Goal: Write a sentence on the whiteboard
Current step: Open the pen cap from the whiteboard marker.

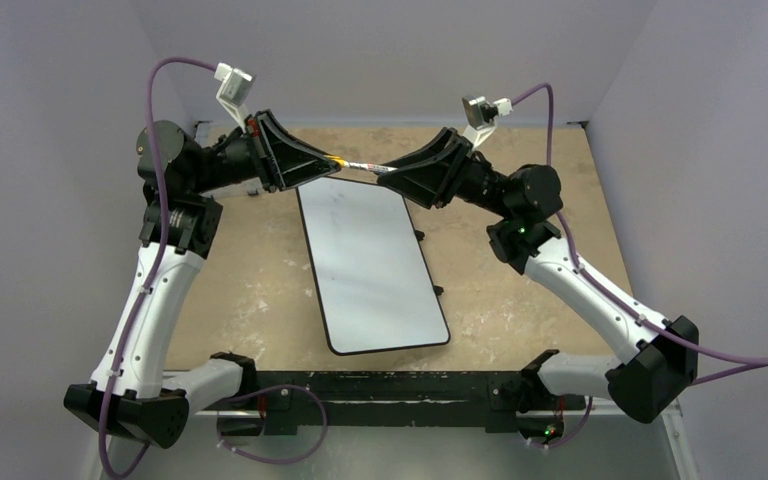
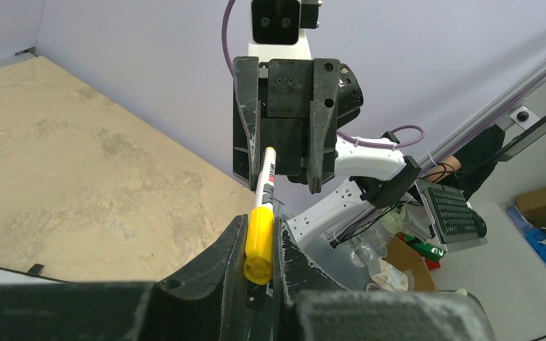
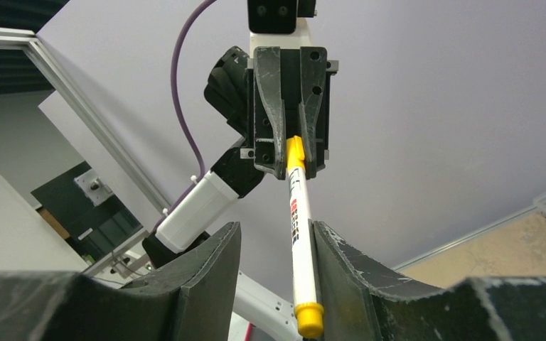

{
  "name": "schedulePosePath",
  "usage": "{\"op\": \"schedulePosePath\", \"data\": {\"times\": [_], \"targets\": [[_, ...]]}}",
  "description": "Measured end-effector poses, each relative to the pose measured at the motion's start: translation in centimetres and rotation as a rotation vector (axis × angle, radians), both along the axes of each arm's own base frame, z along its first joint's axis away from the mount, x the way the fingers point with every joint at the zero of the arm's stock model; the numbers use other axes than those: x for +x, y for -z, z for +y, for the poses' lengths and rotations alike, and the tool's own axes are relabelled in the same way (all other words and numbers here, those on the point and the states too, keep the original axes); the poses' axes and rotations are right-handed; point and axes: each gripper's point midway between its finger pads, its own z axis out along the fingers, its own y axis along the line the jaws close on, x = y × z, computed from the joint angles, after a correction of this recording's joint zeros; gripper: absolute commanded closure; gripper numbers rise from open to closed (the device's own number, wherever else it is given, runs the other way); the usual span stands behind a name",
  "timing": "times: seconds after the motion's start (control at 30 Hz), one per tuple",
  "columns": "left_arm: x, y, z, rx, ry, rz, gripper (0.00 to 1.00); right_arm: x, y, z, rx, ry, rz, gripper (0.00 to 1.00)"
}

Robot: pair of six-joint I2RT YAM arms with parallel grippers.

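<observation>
Both hands meet in the air over the far end of the whiteboard (image 1: 375, 270), with one marker (image 1: 358, 165) bridging them roughly level.

Left hand (image 1: 325, 160): clamped tight on the marker's yellow cap (image 2: 259, 245), both fingers hard against it.

Right hand (image 1: 385, 172): fingers straddle the white barrel but sit wider than it. In the right wrist view the barrel lies against one finger, and there is a visible gap to the other. The yellow tail end (image 3: 311, 320) pokes past the fingers toward the camera.

The whiteboard lies flat mid-tabletop (image 1: 250, 270), long axis running near to far and slightly skewed. Its far-left corner is under the left hand's fingers, and its near edge is close to the black base rail (image 1: 380, 385). The face reads plain white from the top view. Small black feet (image 1: 438, 291) show along its right edge.

Room: bare tabletop on both long sides of the board, more on the right. Walls (image 1: 390, 50) close off the left, far and right edges. The elbows of both arms are spread outward, near the side walls.
</observation>
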Motion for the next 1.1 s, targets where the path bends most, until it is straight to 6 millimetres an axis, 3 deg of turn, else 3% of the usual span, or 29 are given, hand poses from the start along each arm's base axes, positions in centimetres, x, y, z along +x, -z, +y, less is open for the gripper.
{"op": "schedulePosePath", "data": {"times": [0.27, 0.93, 1.0, 1.1], "targets": [[-0.1, 0.4, -0.1, 0.005, 0.02, 0.009, 1.0, 0.2, 0.2, 0.5, -0.009, -0.028, 0.004, 0.7], [0.0, 0.6, -0.2, 0.008, 0.036, 0.013, 1.0, 0.5, 0.5, 1.0, -0.01, -0.054, 0.011, 0.76], [0.1, 0.7, -0.2, 0.007, 0.037, 0.013, 1.0, 0.6, 0.5, 1.1, -0.009, -0.056, 0.012, 0.8], [0.1, 0.9, -0.2, 0.005, 0.038, 0.024, 1.0, 0.8, 0.7, 1.2, -0.012, -0.058, 0.022, 0.96]]}}
